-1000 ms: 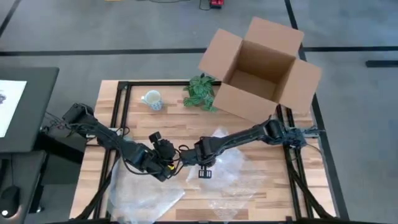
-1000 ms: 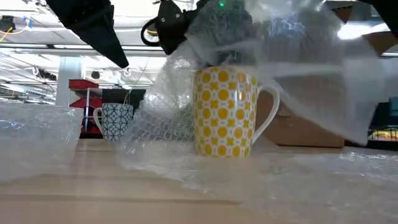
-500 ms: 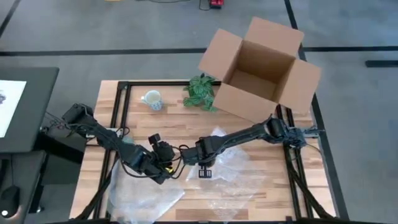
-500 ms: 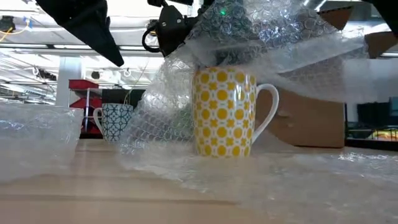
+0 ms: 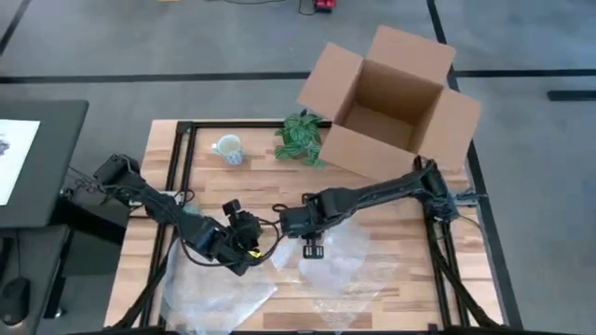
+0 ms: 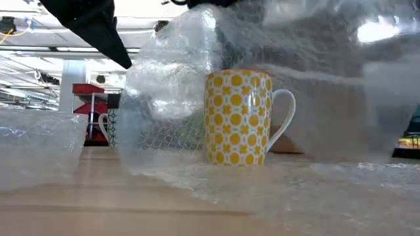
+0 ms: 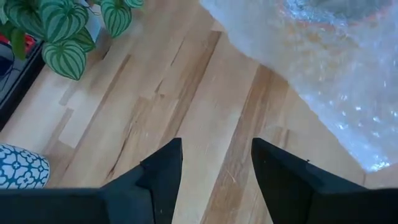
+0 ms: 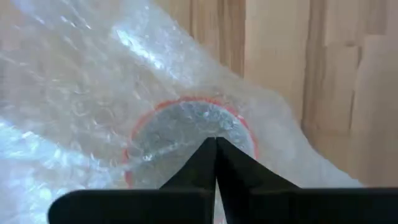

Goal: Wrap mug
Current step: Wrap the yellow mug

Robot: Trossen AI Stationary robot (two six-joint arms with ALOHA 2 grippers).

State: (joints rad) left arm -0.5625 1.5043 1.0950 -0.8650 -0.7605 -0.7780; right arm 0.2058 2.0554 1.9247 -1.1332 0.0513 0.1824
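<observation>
A yellow-patterned mug (image 6: 237, 118) stands upright on a sheet of bubble wrap (image 5: 352, 259) in the middle of the table. In the high view the mug is hidden under the wrap and my right gripper (image 5: 284, 226). That gripper (image 8: 216, 144) is shut on the wrap right above the mug's mouth, whose rim (image 8: 144, 121) shows through the plastic. The lifted wrap (image 6: 170, 78) spans over the mug and hangs down its handle-free side. My left gripper (image 5: 250, 244) hovers open beside the mug, on its left-edge side, with nothing between its fingers (image 7: 163, 168). My right gripper pinches a raised part of the bubble wrap (image 8: 186, 118) between its two shut fingers; whether edge or fold, I cannot tell. The fingers point down from above, over the mug's mouth. The held wrap is lifted off the table and draped over the mug, its lower part lying under the mug.
A second sheet of bubble wrap (image 5: 216, 290) lies at the near left. A white and blue mug (image 5: 227, 149) and a small green plant (image 5: 300, 138) stand at the far side. An open cardboard box (image 5: 391, 98) sits at the far right corner.
My right gripper has carried the held bubble wrap a little toward the table's far side, above the mug. The wrap, earlier bunched above and to the handle side, now spans the mug and hangs down on its other side. The mug has stayed put.
</observation>
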